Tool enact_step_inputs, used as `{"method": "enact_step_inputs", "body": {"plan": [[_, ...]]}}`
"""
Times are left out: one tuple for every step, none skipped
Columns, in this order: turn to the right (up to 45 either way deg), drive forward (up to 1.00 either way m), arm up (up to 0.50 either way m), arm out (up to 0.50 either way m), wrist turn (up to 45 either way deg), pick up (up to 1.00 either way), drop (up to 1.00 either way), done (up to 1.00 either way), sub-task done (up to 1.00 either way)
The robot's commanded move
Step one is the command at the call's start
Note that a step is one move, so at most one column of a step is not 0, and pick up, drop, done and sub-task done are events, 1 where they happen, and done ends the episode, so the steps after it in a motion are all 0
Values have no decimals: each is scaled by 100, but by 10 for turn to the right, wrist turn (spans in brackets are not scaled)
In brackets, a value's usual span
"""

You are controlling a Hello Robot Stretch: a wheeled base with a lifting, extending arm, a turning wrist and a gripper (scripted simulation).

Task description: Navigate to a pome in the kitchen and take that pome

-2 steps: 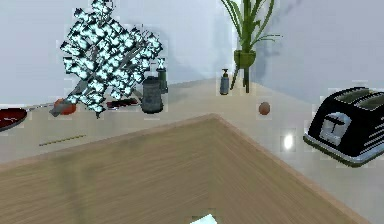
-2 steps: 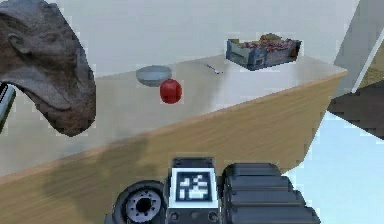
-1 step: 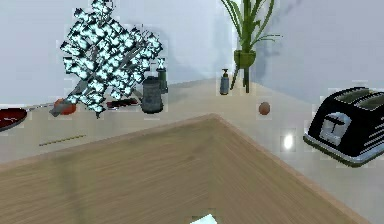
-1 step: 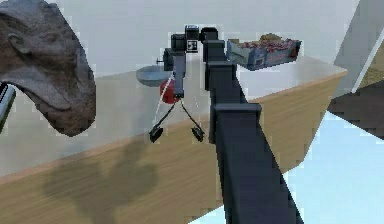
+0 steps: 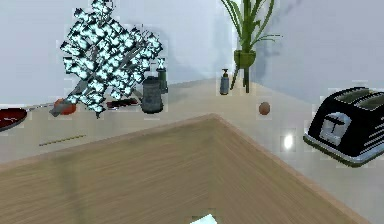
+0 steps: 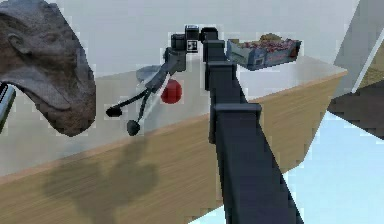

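A red round apple (image 6: 172, 93) lies on the pale wooden counter (image 6: 90, 150) in the arm side view. The dark arm rises from the bottom edge to one white marker square, and the gripper (image 6: 122, 118) reaches down to the left from it. Its thin fingers (image 6: 146, 92) pass just left of the apple. The gripper holds nothing. In the forward view a small reddish round thing (image 5: 62, 107) lies on the counter (image 5: 250, 130) at the left, and a small brown round thing (image 5: 264, 107) lies toward the right.
A grey dinosaur statue (image 6: 45, 65), a grey bowl (image 6: 150, 72) and a box of goods (image 6: 265, 50) share the counter with the arm. The forward view's L-shaped counter holds a toaster (image 5: 345, 122), potted plant (image 5: 245, 45), soap bottle (image 5: 224, 82), grey kettle (image 5: 152, 95), sparkling sculpture (image 5: 100, 55) and red dish (image 5: 8, 118).
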Motion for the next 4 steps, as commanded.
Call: {"method": "enact_step_inputs", "body": {"plan": [[0, 0, 0, 0, 450, 0, 0, 0, 0], [0, 0, 0, 0, 450, 0, 0, 0, 0], [0, 0, 0, 0, 270, 0, 0, 0, 0], [0, 0, -10, 0, 0, 0, 0, 0, 0]]}}
